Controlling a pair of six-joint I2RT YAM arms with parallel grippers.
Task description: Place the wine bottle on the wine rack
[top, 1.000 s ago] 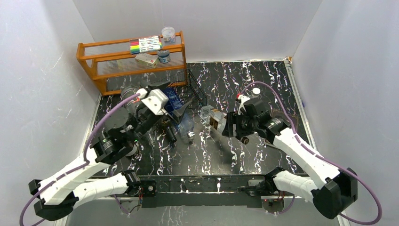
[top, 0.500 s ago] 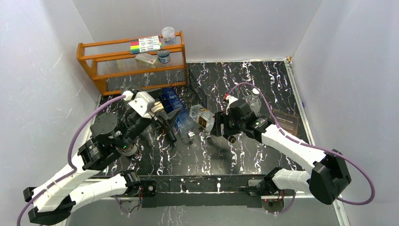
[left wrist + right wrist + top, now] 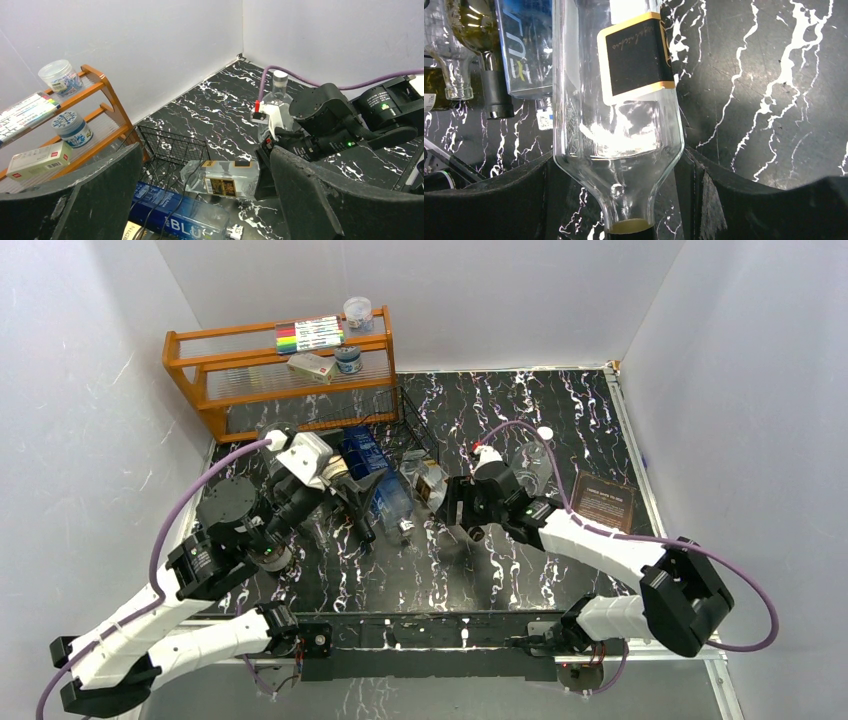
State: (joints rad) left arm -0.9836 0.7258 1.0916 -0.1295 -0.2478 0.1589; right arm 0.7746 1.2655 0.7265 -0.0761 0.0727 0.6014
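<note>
The wine bottle (image 3: 428, 483) is clear and square with a black and gold label. It lies level, its base towards the black wire wine rack (image 3: 415, 430). My right gripper (image 3: 455, 502) is shut on its shoulder and neck. In the right wrist view the bottle (image 3: 616, 100) fills the gap between the fingers of the right gripper (image 3: 616, 167). My left gripper (image 3: 365, 483) is open and empty over the rack's front. Between its fingers the left wrist view shows the bottle (image 3: 225, 178) beside the rack's grid end (image 3: 170, 147).
A blue-labelled bottle (image 3: 180, 217) and other bottles lie on the rack. An orange wooden shelf (image 3: 280, 370) with markers and small containers stands at the back left. A clear bottle (image 3: 540, 455) stands upright behind my right arm. A brown card (image 3: 603, 500) lies at the right.
My right gripper has carried the bottle to the left, up to the rack. My left arm drew back to the left, then held still.
</note>
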